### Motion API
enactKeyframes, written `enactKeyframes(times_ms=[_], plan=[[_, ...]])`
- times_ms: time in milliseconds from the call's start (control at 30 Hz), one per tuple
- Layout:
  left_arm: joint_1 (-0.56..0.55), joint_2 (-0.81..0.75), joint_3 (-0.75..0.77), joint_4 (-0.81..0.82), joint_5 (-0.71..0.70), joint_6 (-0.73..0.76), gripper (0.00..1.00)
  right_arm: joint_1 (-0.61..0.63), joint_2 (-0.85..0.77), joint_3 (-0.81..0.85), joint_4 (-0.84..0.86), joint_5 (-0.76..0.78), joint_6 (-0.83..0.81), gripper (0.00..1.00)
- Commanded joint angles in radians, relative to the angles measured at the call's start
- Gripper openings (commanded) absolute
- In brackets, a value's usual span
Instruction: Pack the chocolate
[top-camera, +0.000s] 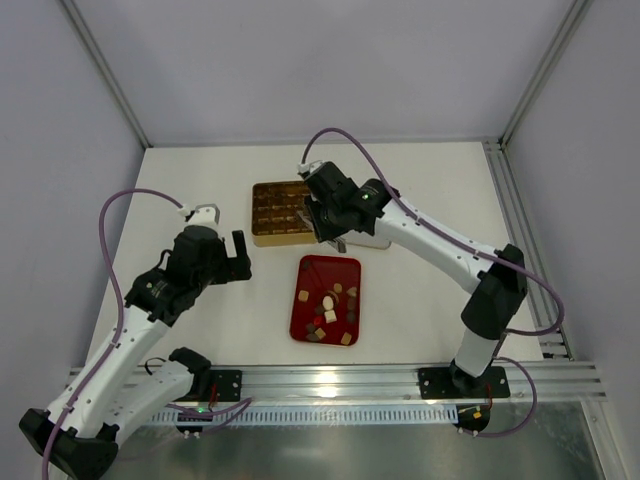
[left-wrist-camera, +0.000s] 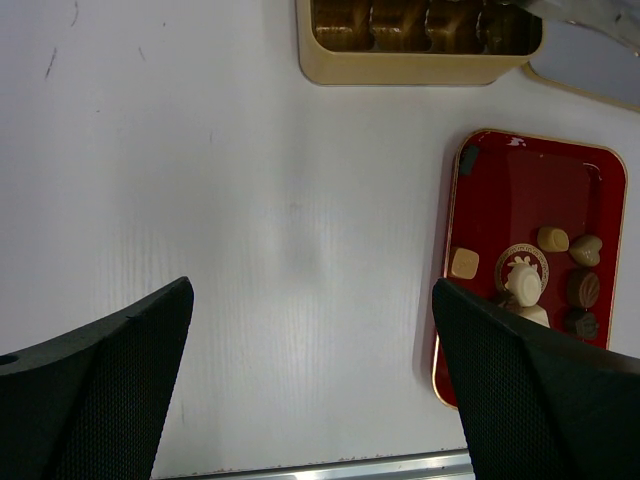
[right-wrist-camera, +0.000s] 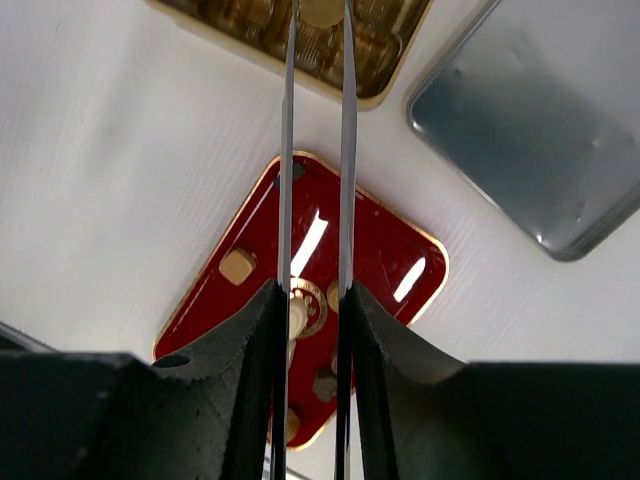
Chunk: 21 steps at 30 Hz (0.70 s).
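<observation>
**Top external view: the packing looks only partly done**

We see about ten pieces of the chocolate (top-camera: 328, 305) lying loose in the near half of the red tray (top-camera: 312, 270), so we judge that much remains to be moved. The gold box (top-camera: 270, 240) lies just beyond the tray. Its compartments show brownish shapes, but we cannot tell how many are filled. The right gripper (top-camera: 320, 228) hangs over the box's right edge, beside a silver lid (right-wrist-camera: 540, 130). Its thin blades stand narrow and parallel, and we cannot tell whether they pinch a piece. The left gripper (left-wrist-camera: 312, 290) hovers over bare table left of the tray, jaws wide and holding nothing.
</observation>
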Motion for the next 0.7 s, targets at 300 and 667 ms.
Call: enactKeyframes(times_ms=[300, 667], plan=[[0.005, -0.012, -0.007, 0.021, 0.003, 0.013, 1.0, -0.105, 0.275, 0.342, 0.077, -0.046, -0.024, 0.34], [0.005, -0.014, -0.007, 0.021, 0.002, 0.011, 1.0, -0.134, 0.363, 0.407, 0.083, -0.052, -0.007, 0.36]])
